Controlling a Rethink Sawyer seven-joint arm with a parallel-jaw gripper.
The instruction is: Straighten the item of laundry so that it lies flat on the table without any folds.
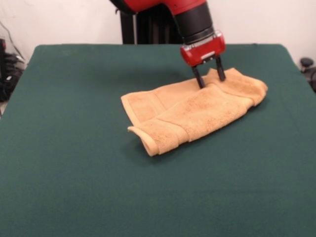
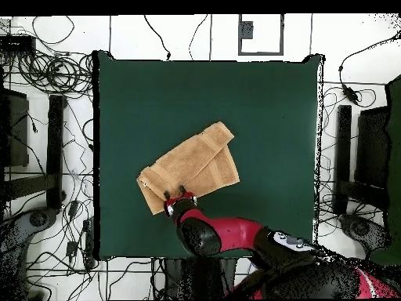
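The orange-tan towel [image 1: 192,111] lies a little right of the middle of the green table [image 1: 74,173]. It is folded over on itself, with a long upper layer lying across a lower one and a rolled corner at its near left end. My gripper [image 1: 211,82] stands at the towel's far right end. Its fingers are open, with their tips down on the cloth on either side of a raised fold. In the overhead view the towel [image 2: 192,166] lies slanted on the table [image 2: 266,117], and the gripper [image 2: 174,196] is at its lower left edge.
The robot's black pedestal [image 1: 148,27] stands behind the table's far edge. In the overhead view, cables [image 2: 47,70] and dark equipment [image 2: 368,157] lie on the floor around the table's sides.
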